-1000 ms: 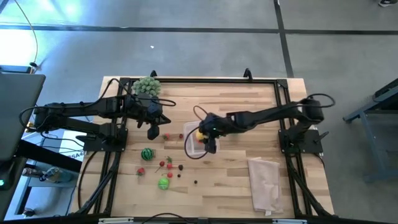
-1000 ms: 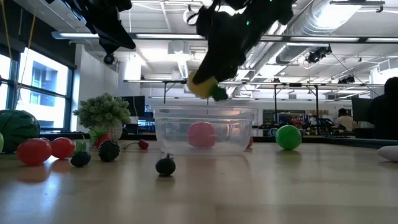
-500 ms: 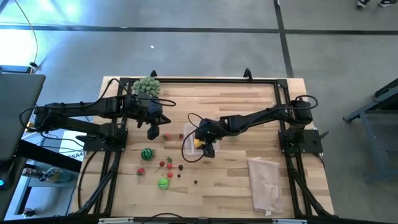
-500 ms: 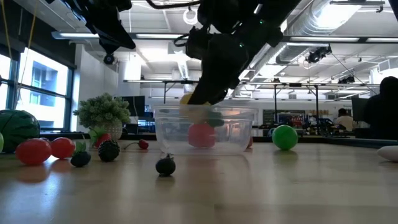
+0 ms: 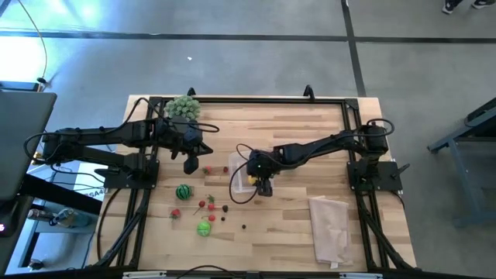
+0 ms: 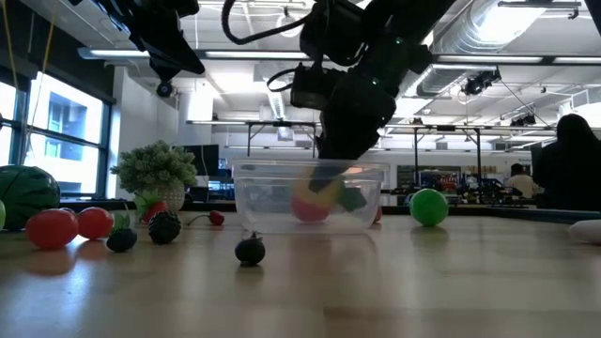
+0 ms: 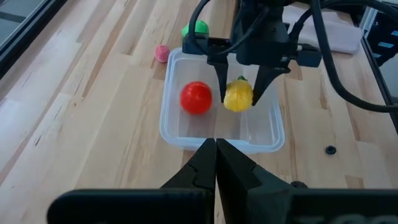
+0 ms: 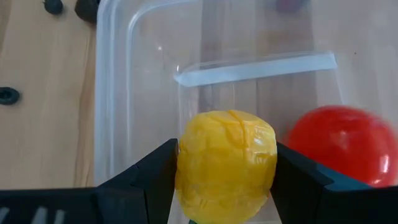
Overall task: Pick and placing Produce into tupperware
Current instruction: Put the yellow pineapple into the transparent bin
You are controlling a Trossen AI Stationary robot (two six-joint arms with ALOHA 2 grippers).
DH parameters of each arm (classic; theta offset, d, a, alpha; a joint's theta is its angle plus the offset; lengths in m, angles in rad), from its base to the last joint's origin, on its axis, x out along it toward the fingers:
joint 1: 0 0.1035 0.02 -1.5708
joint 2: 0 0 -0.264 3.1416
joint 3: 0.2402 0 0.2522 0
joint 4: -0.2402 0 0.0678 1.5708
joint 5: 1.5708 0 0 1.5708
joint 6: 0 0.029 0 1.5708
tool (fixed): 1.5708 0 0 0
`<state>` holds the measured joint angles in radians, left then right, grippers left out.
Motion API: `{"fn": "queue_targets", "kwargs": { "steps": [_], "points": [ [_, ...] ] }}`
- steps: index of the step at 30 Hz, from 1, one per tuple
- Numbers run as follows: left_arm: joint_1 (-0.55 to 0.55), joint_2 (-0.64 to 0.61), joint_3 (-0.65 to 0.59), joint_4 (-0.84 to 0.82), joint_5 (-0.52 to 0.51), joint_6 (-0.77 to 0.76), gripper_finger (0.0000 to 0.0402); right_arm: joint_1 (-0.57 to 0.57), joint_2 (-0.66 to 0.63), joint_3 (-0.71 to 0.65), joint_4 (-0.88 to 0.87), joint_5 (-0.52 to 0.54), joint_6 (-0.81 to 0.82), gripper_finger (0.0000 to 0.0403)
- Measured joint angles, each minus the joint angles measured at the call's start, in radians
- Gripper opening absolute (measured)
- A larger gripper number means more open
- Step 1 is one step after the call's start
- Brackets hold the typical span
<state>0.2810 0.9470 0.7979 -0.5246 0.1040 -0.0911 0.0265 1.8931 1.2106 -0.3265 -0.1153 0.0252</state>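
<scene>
I observe that the right gripper [image 7: 239, 93] has come down over the last second: it was hanging above the tupperware [image 7: 219, 138] with the yellow fruit [image 8: 226, 163] clear of the rim, and it now stands inside the container, low between the walls. Its fingers [image 8: 152, 177] remain clamped on either side of the yellow fruit; I see no gap between pads and fruit in the right wrist view, so the piece is not yet let go. In the left wrist view the yellow fruit sits just beside the red fruit [image 7: 196, 98] already lying in the container, near but apparently not touching it. From the low view the fruit appears at or very near the container floor, though I cannot confirm contact through the plastic.

My judgement: the carry is finished and the release is the step in hand. One more piece is effectively delivered once the fingers part.

The left gripper [image 7: 216, 149] hangs clenched and empty, well apart from the container on the left side of the table. The remaining produce [image 5: 203, 209] lies scattered on the wooden table [image 5: 294, 232] on the left gripper's side of the container, with a green ball [image 6: 429, 207] and a pink piece [image 7: 161, 53] beyond it, so a fair part of the task is outstanding.
</scene>
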Motion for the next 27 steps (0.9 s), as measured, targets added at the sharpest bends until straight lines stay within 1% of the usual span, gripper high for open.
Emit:
{"fn": "queue_targets", "kwargs": {
  "steps": [9,13,18,27],
  "points": [
    [0.000,0.000,0.000,0.000,0.000,0.000,0.0001,0.000,0.000,0.000,-0.021,0.015,-0.004,0.0204],
    [0.000,0.000,0.000,0.000,0.000,0.000,0.0001,0.000,0.000,0.000,-0.022,0.074,0.014,0.0204],
    [0.000,0.000,0.000,0.000,0.000,0.000,0.0001,-0.001,0.000,0.000,-0.021,0.086,0.021,0.0205],
    [0.000,0.000,0.000,0.000,0.000,0.000,0.0001,0.000,0.000,0.000,-0.020,0.086,0.038,0.0234]
  ]
}}
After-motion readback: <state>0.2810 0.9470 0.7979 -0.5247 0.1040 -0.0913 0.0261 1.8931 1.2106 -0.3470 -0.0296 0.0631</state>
